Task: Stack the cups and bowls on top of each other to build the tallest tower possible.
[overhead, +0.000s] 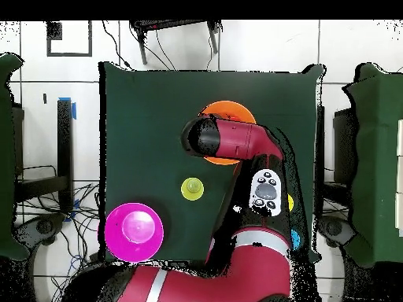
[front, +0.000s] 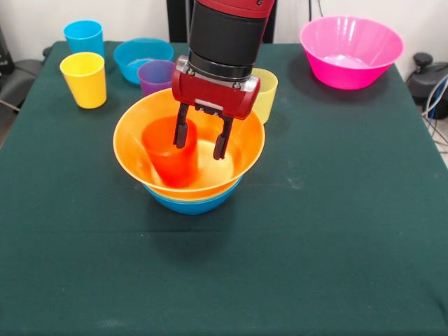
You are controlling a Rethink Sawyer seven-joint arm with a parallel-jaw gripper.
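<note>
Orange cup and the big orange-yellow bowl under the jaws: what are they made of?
Both look like thin translucent plastic. The tapered orange cup glows lighter at its rim; the large round orange-yellow bowl shows soft glossy highlights and lets light through. Probably smooth and slippery.

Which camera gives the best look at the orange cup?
The front view: the orange cup stands inside the orange-yellow bowl, plainly visible beside the open gripper. In the overhead view the arm hides it.
</note>
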